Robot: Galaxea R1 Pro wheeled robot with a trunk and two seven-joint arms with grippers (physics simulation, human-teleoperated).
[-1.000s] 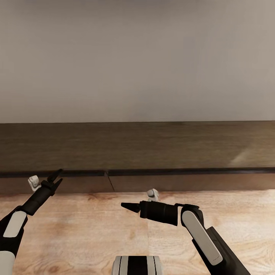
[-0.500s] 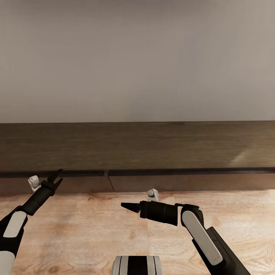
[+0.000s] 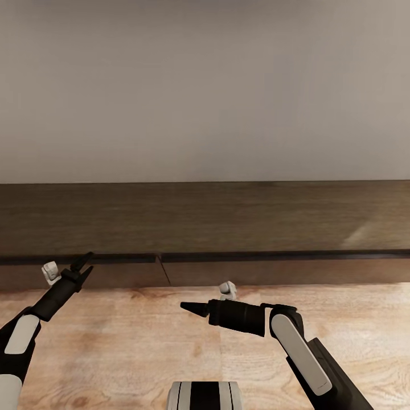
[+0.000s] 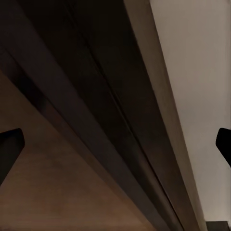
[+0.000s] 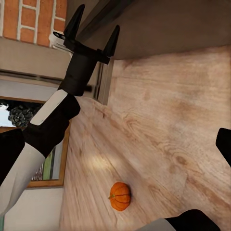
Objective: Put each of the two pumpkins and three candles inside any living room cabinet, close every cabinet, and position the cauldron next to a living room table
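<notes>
1. Parked square in front of the cabinet (image 3: 228, 219), a long low dark-brown wood unit against the plain beige wall (image 3: 205, 85), with the plank floor (image 3: 142, 341) in the foreground.
2. Cabinet front looks shut along the visible stretch: flat panels, one seam (image 3: 164, 270) between two of them, no door swung out. Whether the seam means a slight gap cannot be told.
3. Left gripper (image 3: 84, 265) raised close to the cabinet's front edge, fingers (image 5: 77, 21) spread wide with nothing between them, as seen clearly from the right wrist.
4. Right gripper (image 3: 188, 307) held low over the floor, pointing toward the robot's left. From the head the tips seem to meet in a point, yet the right wrist view has them at opposite borders; spread cannot be settled, and nothing is held.
5. One pumpkin (image 5: 120, 196) lying loose on the floor, well away from the cabinet, beyond the left arm.
6. Judged progress: early. That pumpkin is not stored; nothing on the candles, second pumpkin or cauldron can be read here.
7. Likely step in hand: opening a panel with the left fingers, then fetching the pumpkin.
</notes>
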